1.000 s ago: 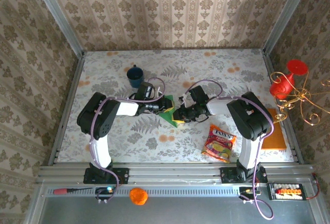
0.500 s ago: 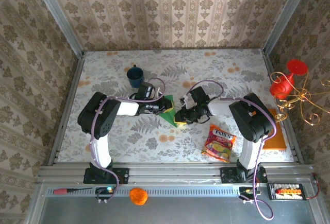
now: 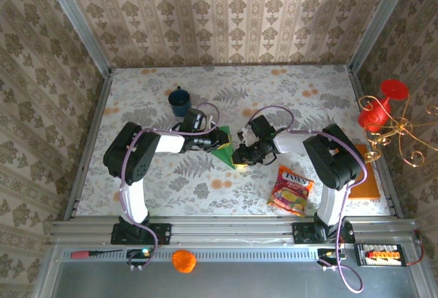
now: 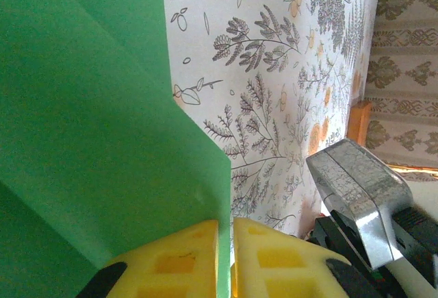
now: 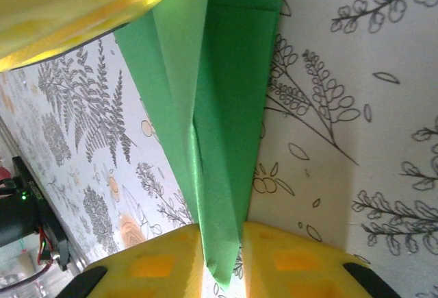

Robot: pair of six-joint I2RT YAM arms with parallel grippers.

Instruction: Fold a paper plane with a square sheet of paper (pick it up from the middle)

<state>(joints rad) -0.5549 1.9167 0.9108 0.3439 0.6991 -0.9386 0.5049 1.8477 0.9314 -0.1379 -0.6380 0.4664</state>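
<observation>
The bright-green sheet of paper point(image 3: 223, 149) is folded in layers to a pointed wedge and held just above the table's middle. My left gripper point(image 3: 213, 141) is shut on its back left edge; in the left wrist view the yellow pads point(image 4: 174, 260) pinch the green sheet point(image 4: 102, 140) at a corner. My right gripper point(image 3: 237, 156) is closing on the pointed near end. In the right wrist view a narrow folded strip of the paper point(image 5: 226, 140) runs down between the pads point(image 5: 301, 260), its tip poking past them.
A blue mug point(image 3: 180, 101) stands behind the left gripper. A colourful snack packet point(image 3: 291, 190) lies near the right arm's base, an orange-brown board point(image 3: 363, 175) at the right edge. A red and gold ornament point(image 3: 380, 112) hangs at the right wall.
The right wrist has edged slightly toward the front. The paper and the left gripper stay where they were.
</observation>
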